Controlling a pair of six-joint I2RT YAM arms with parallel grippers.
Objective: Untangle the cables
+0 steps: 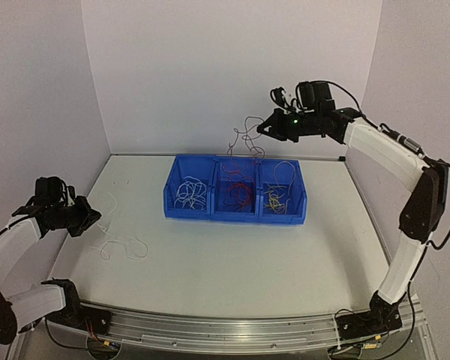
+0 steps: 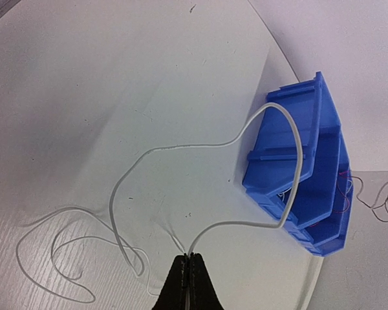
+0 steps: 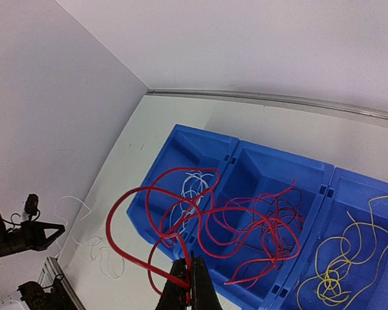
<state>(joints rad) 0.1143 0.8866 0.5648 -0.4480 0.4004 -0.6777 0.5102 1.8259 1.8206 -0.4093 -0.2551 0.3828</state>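
Cables (image 1: 238,193) lie mostly sorted by colour in three blue bins (image 1: 210,213) that stand in a row at the middle of the bench (image 1: 240,270). White ones are in the left bin, red ones in the middle bin, and yellow cables (image 3: 330,274) in the right bin.

Some cables are outside the bins. One white cable (image 2: 181,147) is held by the left pincer (image 2: 188,259), whose jaws are pressed together on it. From the tips it rises in a wide loop through the air and then comes down to the bench, where the rest of it lies in loose curls. In the overhead view these curls are on the bench to the left of the bins, near the left pincer and well apart from the bins.

A bundle of red cables (image 3: 181,169) is gripped by the right pincer (image 3: 189,261), its jaws closed on the strands. In the overhead view this pincer is high above the back of the middle bin, and thin loops hang from it in the air over the bins. In the right wrist view the red loops spread in front of the left and middle bins. I cannot tell if they are joined with the red pile in the middle bin.

The left arm is low at the left edge of the bench.
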